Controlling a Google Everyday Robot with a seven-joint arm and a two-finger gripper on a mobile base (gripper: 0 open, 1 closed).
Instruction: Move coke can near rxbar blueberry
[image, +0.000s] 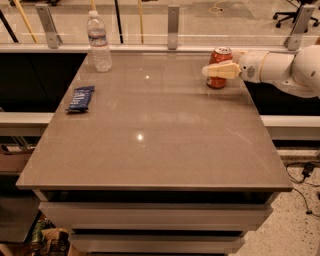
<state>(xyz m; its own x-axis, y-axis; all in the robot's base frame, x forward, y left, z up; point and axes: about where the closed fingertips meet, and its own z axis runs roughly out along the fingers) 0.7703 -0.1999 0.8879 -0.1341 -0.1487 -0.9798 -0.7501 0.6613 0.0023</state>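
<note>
Coke can (219, 56), red, upright, at jaws

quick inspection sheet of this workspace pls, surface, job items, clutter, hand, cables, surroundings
surface: grey table, bare in the middle, with glare spots
job's things: coke can upright near the far right corner; rxbar blueberry flat near the left edge, well apart from the can
clutter: water bottle upright at the far left corner
grippers: hand at the coke can, reaching in from the right across its front
cables: cable on the floor to the right
surroundings: rail post behind the table; office chair at the far right
</note>
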